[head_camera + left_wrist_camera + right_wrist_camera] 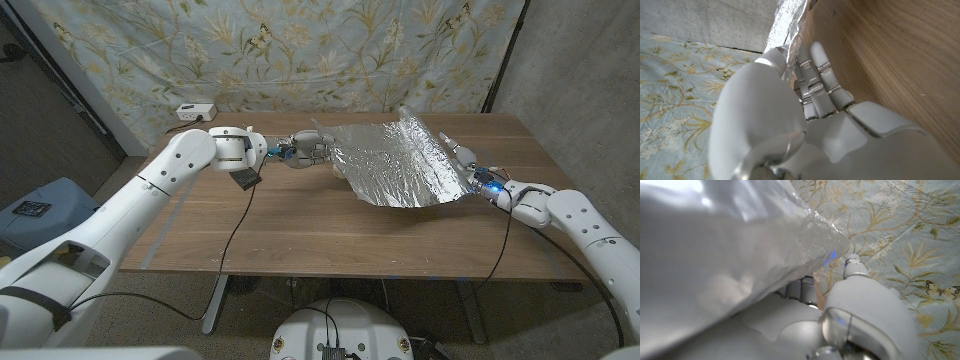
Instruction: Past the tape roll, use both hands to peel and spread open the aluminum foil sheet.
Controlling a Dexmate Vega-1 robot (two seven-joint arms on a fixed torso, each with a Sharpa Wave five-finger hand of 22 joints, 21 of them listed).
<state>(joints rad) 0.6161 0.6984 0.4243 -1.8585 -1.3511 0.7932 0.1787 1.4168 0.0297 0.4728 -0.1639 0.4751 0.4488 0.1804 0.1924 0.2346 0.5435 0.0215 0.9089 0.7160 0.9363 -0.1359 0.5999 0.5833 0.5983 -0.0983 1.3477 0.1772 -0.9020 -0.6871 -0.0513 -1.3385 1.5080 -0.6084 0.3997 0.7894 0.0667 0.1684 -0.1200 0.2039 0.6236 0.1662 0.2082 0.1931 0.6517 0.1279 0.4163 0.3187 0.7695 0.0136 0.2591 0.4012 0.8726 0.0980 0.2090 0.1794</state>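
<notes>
Head view: we find the aluminum foil sheet (395, 160) opened wide above the far middle of the wooden table (280, 225), held up between both hands. The left hand (305, 150) grips its left edge; the right hand (462, 168) holds its right edge, near the table's right side. The sheet sags toward the tabletop at its near edge. In our judgement, any further outward pull risks tearing the thin sheet or stripping an edge from a grip.

Left wrist view: we see the left hand (815, 90) with fingers closed against the foil's (792, 30) edge beside the table. The contact looks narrow, so a slip is plausible.

Right wrist view: the foil (725, 255) drapes over the right hand (860, 310), hiding its fingers; we cannot confirm grip quality here. An uneven lift could crumple the sheet.
</notes>
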